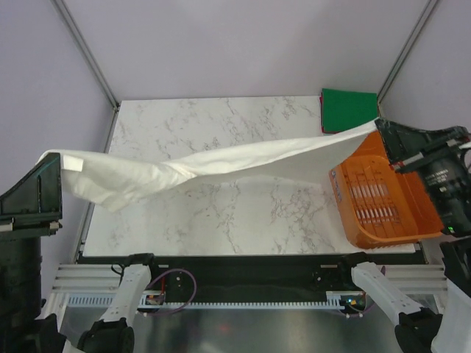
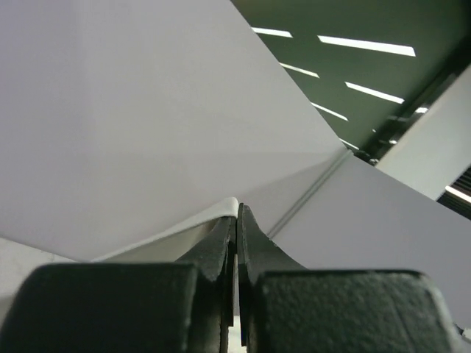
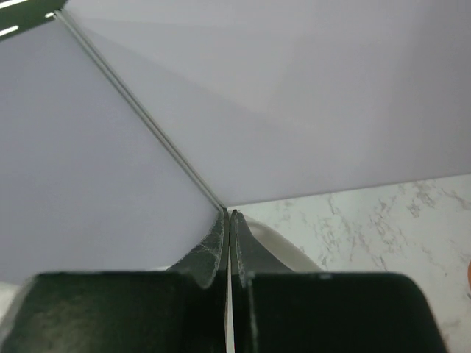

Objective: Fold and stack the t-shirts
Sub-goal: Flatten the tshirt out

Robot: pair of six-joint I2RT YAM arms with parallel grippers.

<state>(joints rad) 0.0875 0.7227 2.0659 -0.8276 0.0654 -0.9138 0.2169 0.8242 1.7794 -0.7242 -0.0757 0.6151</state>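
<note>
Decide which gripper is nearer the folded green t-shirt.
Right. The right gripper hangs just beside the green t-shirt, at its near right corner; the left gripper is across the table, past its left edge.

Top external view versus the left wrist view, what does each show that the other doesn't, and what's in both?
Only the top external view shows the white t-shirt stretched over the marble table, the right hand pinching its other end, the folded green t-shirt and the orange basket. Only the left wrist view shows ceiling light strips. Both show the left hand shut on the white t-shirt's edge.
</note>
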